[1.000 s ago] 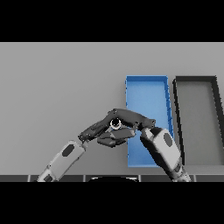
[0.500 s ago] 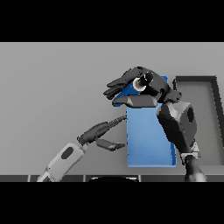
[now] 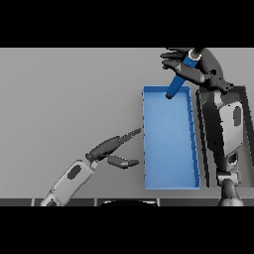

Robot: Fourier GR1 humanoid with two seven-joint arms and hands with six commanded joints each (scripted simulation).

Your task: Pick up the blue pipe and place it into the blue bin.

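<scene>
My right hand [image 3: 198,67] is raised over the far end of the blue bin [image 3: 146,149], fingers curled round the blue pipe [image 3: 178,79]. The pipe hangs tilted, its lower end near the bin's far rim and its pale top end poking out above the hand. The bin is a long open blue box, right of centre on the grey table. My left hand [image 3: 111,151] is low on the table just left of the bin, fingers straight and pointing toward the bin's left wall, holding nothing.
A dark grey bin [image 3: 248,124] stands right of the blue one, partly covered by my right forearm [image 3: 225,129]. Bare grey table [image 3: 64,99] spreads to the left.
My right hand has lifted the blue pipe up and away, from beside the left hand to above the bin's far end. The left hand has dropped back and straightened its fingers.
</scene>
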